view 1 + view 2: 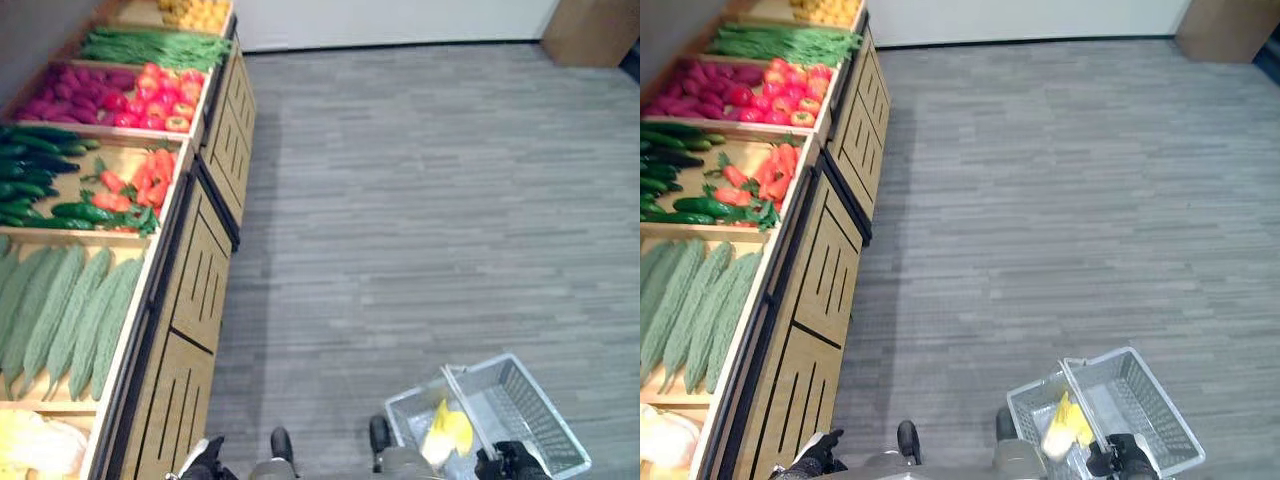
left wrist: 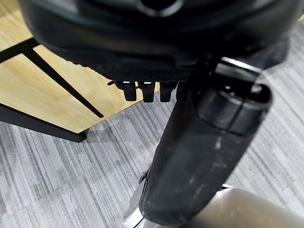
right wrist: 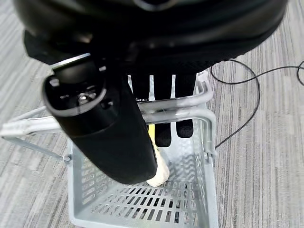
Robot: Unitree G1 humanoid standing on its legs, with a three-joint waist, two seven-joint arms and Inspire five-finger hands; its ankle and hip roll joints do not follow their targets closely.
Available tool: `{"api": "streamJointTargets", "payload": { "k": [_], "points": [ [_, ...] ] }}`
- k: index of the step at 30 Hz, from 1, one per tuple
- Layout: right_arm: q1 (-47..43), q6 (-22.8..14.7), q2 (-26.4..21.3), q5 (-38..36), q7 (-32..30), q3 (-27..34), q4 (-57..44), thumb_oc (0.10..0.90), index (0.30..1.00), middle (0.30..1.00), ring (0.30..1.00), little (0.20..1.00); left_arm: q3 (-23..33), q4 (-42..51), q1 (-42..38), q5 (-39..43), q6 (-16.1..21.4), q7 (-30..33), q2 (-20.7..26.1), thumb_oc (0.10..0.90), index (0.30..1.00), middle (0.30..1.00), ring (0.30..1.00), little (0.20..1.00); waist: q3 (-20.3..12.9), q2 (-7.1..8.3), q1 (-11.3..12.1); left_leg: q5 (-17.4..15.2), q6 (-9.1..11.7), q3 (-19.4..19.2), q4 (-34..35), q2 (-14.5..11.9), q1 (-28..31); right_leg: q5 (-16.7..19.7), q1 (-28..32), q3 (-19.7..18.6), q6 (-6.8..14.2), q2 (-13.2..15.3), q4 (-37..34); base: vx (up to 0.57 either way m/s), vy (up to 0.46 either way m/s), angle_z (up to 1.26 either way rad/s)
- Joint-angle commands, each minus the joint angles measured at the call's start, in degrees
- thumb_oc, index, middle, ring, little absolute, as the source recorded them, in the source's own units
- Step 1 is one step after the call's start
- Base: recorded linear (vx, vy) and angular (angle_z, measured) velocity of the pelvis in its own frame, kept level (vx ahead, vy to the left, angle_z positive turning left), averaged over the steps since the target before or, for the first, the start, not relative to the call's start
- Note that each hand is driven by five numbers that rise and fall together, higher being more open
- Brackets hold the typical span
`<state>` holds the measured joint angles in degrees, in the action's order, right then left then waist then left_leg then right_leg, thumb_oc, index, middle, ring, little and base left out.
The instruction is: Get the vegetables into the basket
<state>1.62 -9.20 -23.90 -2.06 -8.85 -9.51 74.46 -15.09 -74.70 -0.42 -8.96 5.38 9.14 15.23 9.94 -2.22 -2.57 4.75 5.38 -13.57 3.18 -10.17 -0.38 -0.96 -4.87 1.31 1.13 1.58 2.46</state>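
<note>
Already holding one yellow vegetable [image 1: 449,430], the grey basket [image 1: 530,410] hangs by its handles from the right hand's [image 3: 142,90] curled fingers; left hand [image 1: 205,460] open and empty, display shelf [image 1: 165,250] vegetables remaining.

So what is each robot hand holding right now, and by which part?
The right robot hand is curled over the grey basket, gripping it by its handles. The left robot hand holds nothing, beside the wooden stand.
</note>
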Motion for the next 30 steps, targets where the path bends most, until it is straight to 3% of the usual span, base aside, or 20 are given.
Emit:
{"api": "streamJointTargets", "payload": {
  "k": [1,4,5,6,9,10,12,14,15,19,21,24,28,30],
  "points": [
    [-0.5,-2.8,-2.7,0.5,-0.9,-1.8,-4.2,0.400,0.300,0.300,0.300,0.300,0.5,-0.8,-1.9,0.3,0.2,1.6,0.6,0.900,1.000,1.000,1.000,1.000,0.2,2.10,-0.2,0.3,1.9,5.3,-7.9,-2.6,0.1,-2.4,2.1,-0.5,2.1,-0.7,3.4,0.06,-0.224,0.00],
    [0.6,-3.1,-4.5,2.0,-0.5,-2.7,-6.5,0.400,0.300,0.300,0.300,0.300,0.4,-0.8,-1.9,0.5,0.2,1.3,0.5,0.900,1.000,1.000,1.000,1.000,1.6,2.55,0.7,2.9,1.7,9.8,-16.0,-1.6,-3.9,-2.8,3.2,-0.8,0.8,-1.3,3.7,0.06,-0.156,0.05],
    [0.8,-3.0,-5.2,2.3,-0.5,-2.6,-6.9,0.400,0.300,0.300,0.300,0.300,0.2,-0.9,-1.9,0.7,0.2,1.3,0.4,0.900,1.000,1.000,1.000,1.000,1.9,2.57,0.9,3.1,1.3,11.8,-16.9,-0.3,-5.2,-2.9,3.5,-0.8,0.8,-1.1,3.6,0.14,-0.056,-0.08],
    [0.6,-3.2,-5.8,2.2,-0.7,-2.1,-6.7,0.400,0.300,0.300,0.300,0.300,0.2,-1.1,-1.8,1.3,0.3,1.4,0.0,0.900,1.000,1.000,1.000,1.000,2.0,2.58,1.5,1.9,0.3,14.3,-15.0,2.6,-7.7,-3.4,4.4,-1.5,1.2,-0.8,3.1,0.19,-0.009,-0.15],
    [0.6,-3.5,-6.7,2.7,-1.0,-2.3,-8.1,0.400,0.300,0.300,0.300,0.300,0.2,-1.4,-1.7,1.9,0.7,1.7,-0.2,0.900,1.000,1.000,1.000,1.000,1.7,2.51,2.0,2.4,-0.2,14.1,-9.7,3.0,-10.7,-4.7,5.8,-2.1,1.5,-0.6,2.8,0.22,0.044,-0.01],
    [0.6,-3.6,-6.9,3.0,-1.4,-2.3,-8.3,0.400,0.300,0.300,0.300,0.300,0.1,-1.6,-1.8,1.9,0.7,2.0,-0.4,0.900,1.000,1.000,1.000,1.000,1.7,2.03,2.6,5.1,0.0,13.9,-7.2,3.1,-13.0,-5.3,6.8,-2.1,1.6,-0.9,2.6,0.17,0.046,0.00],
    [0.5,-3.8,-6.8,3.4,-1.6,-2.4,-7.9,0.400,0.300,0.300,0.300,0.300,0.0,-1.5,-1.7,2.1,0.9,2.1,-0.7,0.900,1.000,1.000,1.000,1.000,1.5,1.92,3.6,6.9,0.3,14.6,-3.8,4.2,-13.8,-6.3,9.0,-3.0,1.7,-0.9,2.1,0.22,0.057,-0.09],
    [0.7,-4.0,-6.7,3.8,-1.7,-2.7,-8.7,0.400,0.300,0.300,0.300,0.300,0.1,-1.4,-1.6,2.4,1.1,2.2,-0.8,0.900,1.000,1.000,1.000,1.000,1.2,1.90,4.0,7.4,0.5,14.8,-2.8,4.5,-14.7,-6.7,10.2,-3.8,1.8,-1.1,1.6,0.33,0.120,-0.59],
    [1.1,-3.9,-6.2,4.0,-1.2,-2.7,-8.3,0.400,0.300,0.300,0.300,0.300,0.1,-1.5,-0.9,2.4,1.2,2.3,-0.7,0.900,1.000,1.000,1.000,1.000,-0.2,2.14,4.9,7.0,0.1,14.3,-1.9,4.8,-13.1,-7.7,12.6,-5.5,2.7,-0.1,0.9,0.50,0.263,-0.73],
    [1.0,-3.8,-5.6,4.6,-1.3,-2.8,-7.1,0.400,0.300,0.300,0.300,0.300,-0.1,-1.9,-0.9,2.0,1.4,2.6,-0.5,0.900,1.000,1.000,1.000,1.000,-1.6,2.76,5.1,6.1,-0.9,12.8,-1.9,5.7,-12.2,-7.7,13.4,-5.5,4.3,2.6,0.9,0.27,0.212,-0.60],
    [1.2,-3.7,-4.0,4.1,-1.2,-2.1,-5.1,0.400,0.300,0.300,0.300,0.300,-0.3,-2.5,-0.8,1.2,1.5,2.5,0.2,0.900,1.000,1.000,1.000,1.000,-2.9,4.47,5.1,3.5,-2.9,11.0,-3.2,7.4,-11.6,-4.8,13.2,-6.4,6.6,5.5,2.2,0.32,0.264,-0.24],
    [0.7,-3.6,-3.4,4.4,-1.0,-2.5,-4.6,0.400,0.300,0.300,0.300,0.300,-0.2,-2.1,-1.0,1.5,2.0,2.1,0.6,0.900,1.000,1.000,1.000,1.000,-3.3,5.70,5.5,1.7,-4.2,10.1,-3.9,8.8,-11.6,-0.9,11.8,-7.0,8.0,7.4,2.8,0.19,0.201,-0.14],
    [-0.9,-3.4,-2.7,4.0,-1.3,-2.8,-4.4,0.400,0.300,0.300,0.300,0.300,-0.2,-1.7,-1.5,1.9,1.9,2.0,0.9,0.900,1.000,1.000,1.000,1.000,-3.4,6.54,5.9,0.1,-5.3,9.6,-4.6,10.3,-12.1,3.4,10.4,-7.4,9.4,9.2,3.5,0.09,0.133,-0.06],
    [-3.2,-3.3,-2.5,4.0,-1.6,-3.6,-4.8,0.400,0.300,0.300,0.300,0.300,-0.2,-1.2,-2.3,2.7,1.9,2.0,1.3,0.900,1.000,1.000,1.000,1.000,-2.9,6.49,6.4,-1.6,-6.7,9.4,-4.5,11.1,-11.1,7.4,6.7,-7.0,10.1,9.9,9.7,0.13,0.236,-0.06]
  ]
}}
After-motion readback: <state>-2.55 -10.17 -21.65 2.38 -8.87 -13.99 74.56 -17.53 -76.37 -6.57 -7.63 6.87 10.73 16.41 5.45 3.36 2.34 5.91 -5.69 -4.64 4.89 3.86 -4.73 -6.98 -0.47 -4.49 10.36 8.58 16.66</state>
